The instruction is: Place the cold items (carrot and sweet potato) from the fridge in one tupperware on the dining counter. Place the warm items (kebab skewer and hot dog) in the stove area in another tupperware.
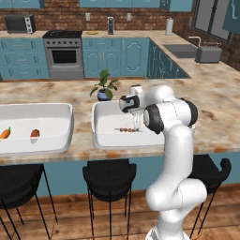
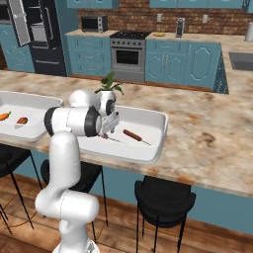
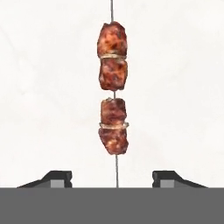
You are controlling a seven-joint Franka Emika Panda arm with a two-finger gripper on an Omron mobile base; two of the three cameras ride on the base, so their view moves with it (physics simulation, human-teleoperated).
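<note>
— Where was the claw (image 3: 112, 177) at that moment?

— It hung low inside the right-hand tupperware (image 1: 105, 136), pointing down at the tub's white floor. In the hand view its two dark fingertips (image 3: 57, 177) stood wide apart, one on each side of the thin stick, touching nothing. So it was released, gripping nothing.

— And the kebab skewer (image 3: 113, 94)?

— It lay flat on the floor of that tub, directly under the claw, with four reddish-brown chunks strung along the stick. From the left base view it showed as a short row of dark red bits just beside the fingers.

— Anything else in that tub?

— A hot dog (image 2: 132, 135), lying just beside the skewer toward the tub's far side in the right base view.

— What about the cold items?

— The carrot (image 1: 5, 133) and the sweet potato (image 1: 34, 134) sat near each other in the other tupperware (image 1: 47, 140), further left on the same table (image 1: 211, 93). A small potted plant (image 1: 104, 85) stood behind the tubs.
</note>
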